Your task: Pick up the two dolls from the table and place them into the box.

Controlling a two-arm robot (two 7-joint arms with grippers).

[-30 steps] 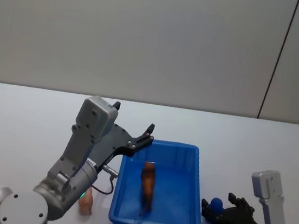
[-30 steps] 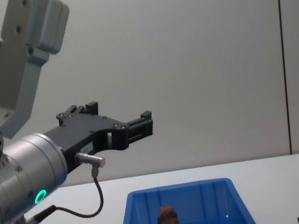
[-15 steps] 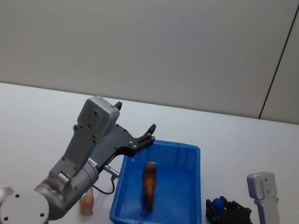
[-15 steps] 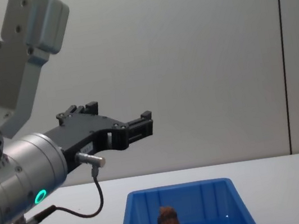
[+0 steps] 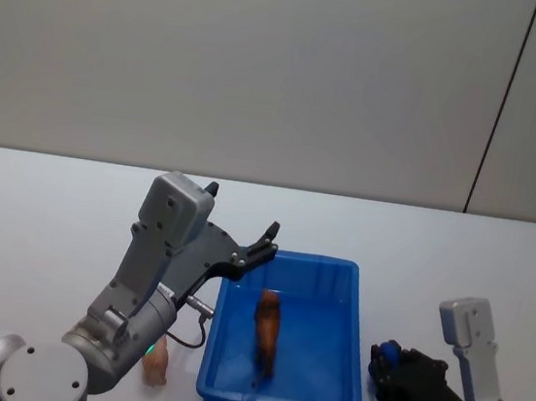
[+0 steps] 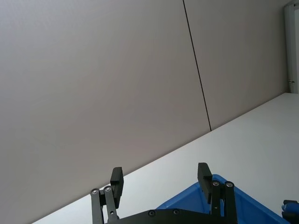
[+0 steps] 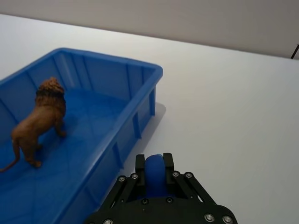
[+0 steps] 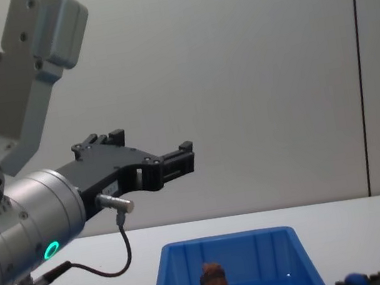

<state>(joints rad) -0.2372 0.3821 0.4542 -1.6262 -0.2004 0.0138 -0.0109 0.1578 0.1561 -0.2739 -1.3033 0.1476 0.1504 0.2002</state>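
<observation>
Right gripper (image 7: pixel 154 163) has crept slightly toward the box's (image 5: pixel 292 258) right wall over the last half second. It sits low over the table (image 5: pixel 50 223) by the near edge. Its fingers are closed on a small blue piece (image 7: pixel 154 175); what that piece is cannot be made out. Left gripper (image 6: pixel 160 177), box and both dolls have not shifted.

Status: brown doll (image 5: pixel 265 332) already stands inside the box. Pink doll (image 5: pixel 156 361) is on the table, just beside the box's left wall and close to the table's near edge. Neither gripper is on it. Judgement: half done; the pink doll remains, and the left arm is on its side of the box.

Left gripper: raised above the box's far-left corner, jaws wide apart, nothing between them.

View differences:
- Right wrist view: brown doll is upright on four legs on the box floor, and the blue piece is seated between the fingers.
- Head view: gives the layout, with the pink doll partly behind the left arm.
- Chest view: the doll's ears show at the bottom edge, and the brown doll's bumpy top shows inside the box.
- Left wrist view: confirms the open gap between the left jaws.
</observation>
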